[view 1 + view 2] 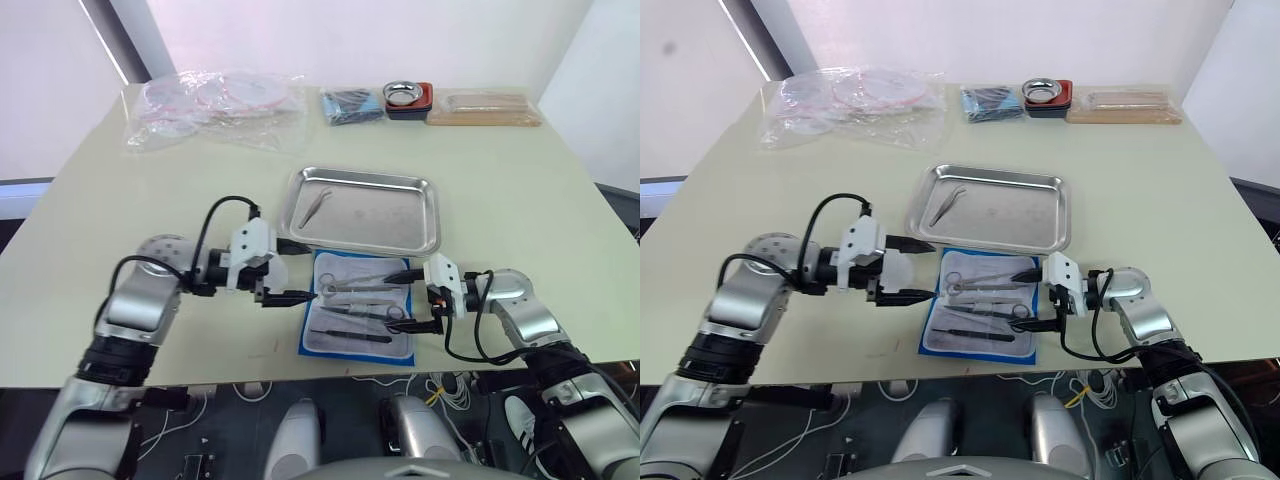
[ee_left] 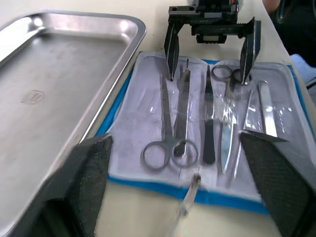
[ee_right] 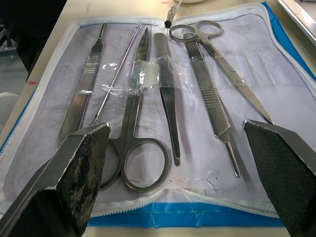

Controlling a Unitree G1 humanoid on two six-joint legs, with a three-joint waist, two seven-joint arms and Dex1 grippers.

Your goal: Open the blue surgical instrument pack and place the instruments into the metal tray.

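Observation:
The blue surgical instrument pack [image 1: 358, 306] lies open on the table, just in front of the metal tray [image 1: 428, 215]. Its whitish inner face holds several silver instruments, among them ring-handled scissors [image 3: 139, 123] and a scalpel handle [image 3: 210, 106]. One slim tweezer-like tool [image 1: 318, 206] lies in the tray's left part. My left gripper [image 1: 298, 271] hovers open at the pack's left edge. At the pack's right edge my right gripper [image 1: 412, 300] is open too. Neither holds anything.
At the back of the table are clear plastic bags [image 1: 215, 105], a small dark-blue packet [image 1: 350, 106], a round metal bowl in a red holder [image 1: 407, 97] and a flat beige box [image 1: 485, 108]. The table's front edge runs just in front of the pack.

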